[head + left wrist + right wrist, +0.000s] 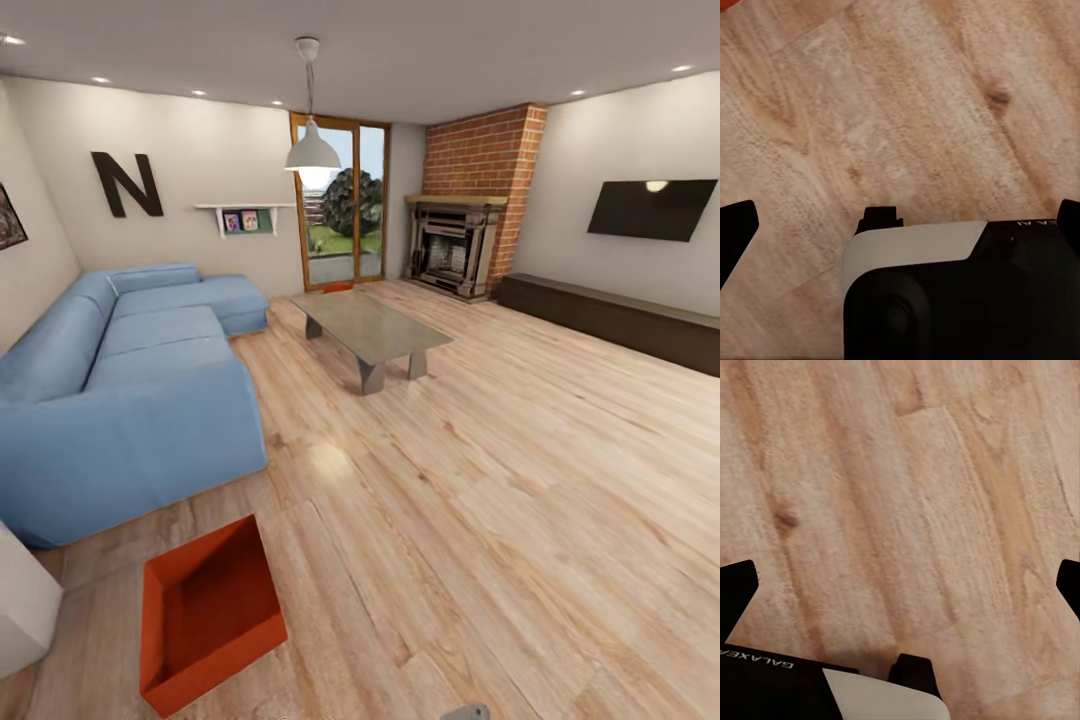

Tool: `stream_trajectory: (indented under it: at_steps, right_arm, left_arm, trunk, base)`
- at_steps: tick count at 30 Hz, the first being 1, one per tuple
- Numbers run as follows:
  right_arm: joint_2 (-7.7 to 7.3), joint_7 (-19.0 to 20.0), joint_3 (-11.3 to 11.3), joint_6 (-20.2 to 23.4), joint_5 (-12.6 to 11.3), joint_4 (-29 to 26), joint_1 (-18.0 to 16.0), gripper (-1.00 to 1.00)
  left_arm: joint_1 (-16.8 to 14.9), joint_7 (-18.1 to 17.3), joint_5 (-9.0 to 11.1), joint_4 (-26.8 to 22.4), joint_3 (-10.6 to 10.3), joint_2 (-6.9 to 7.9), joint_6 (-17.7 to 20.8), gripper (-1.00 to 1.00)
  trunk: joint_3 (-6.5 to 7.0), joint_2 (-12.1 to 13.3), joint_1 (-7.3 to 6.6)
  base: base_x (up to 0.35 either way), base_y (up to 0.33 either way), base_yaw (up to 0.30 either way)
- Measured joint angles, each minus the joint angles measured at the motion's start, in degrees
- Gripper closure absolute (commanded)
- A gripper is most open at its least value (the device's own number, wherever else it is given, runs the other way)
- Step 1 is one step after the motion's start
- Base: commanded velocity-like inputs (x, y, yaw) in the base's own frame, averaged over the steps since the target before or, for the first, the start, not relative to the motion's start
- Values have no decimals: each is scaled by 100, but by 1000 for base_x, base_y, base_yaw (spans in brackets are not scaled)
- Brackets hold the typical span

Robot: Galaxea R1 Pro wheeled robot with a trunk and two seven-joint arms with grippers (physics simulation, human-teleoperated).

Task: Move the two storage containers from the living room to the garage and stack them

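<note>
Open plank floor (520,500) right of the sofa (130,400); coffee table (372,335) stands mid-room.

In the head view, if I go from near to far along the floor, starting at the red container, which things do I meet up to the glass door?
Storage container → blue sofa → grey coffee table → second orange-red object on the floor by the door, too small to identify → wood-framed glass door.

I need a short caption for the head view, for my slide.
Orange-red rectangular plastic bin on light wood plank floor beside blue sectional sofa.
</note>
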Motion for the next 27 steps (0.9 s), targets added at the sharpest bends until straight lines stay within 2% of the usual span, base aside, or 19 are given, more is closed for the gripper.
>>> stream_trajectory:
  at_steps: [6, 17, 27]
  right_arm:
    - [0, -2, 0, 1, 0, -5, 0, -100]
    - [0, -3, 0, 1, 0, -7, 1, -100]
    - [0, 0, -1, 0, 0, -5, 0, -100]
  left_arm:
    - [-1, 0, 4, 2, -1, 0, 0, -100]
    - [-1, 0, 0, 3, 3, 0, 3, -100]
    - [0, 0, 0, -1, 5, 0, 0, -100]
  trunk:
    - [-14, 0, -2]
    - [-17, 0, -3]
    - [-18, 0, 0]
  base:
    - [161, -136, 227]
    - [245, -228, 47]
    - [79, -69, 270]
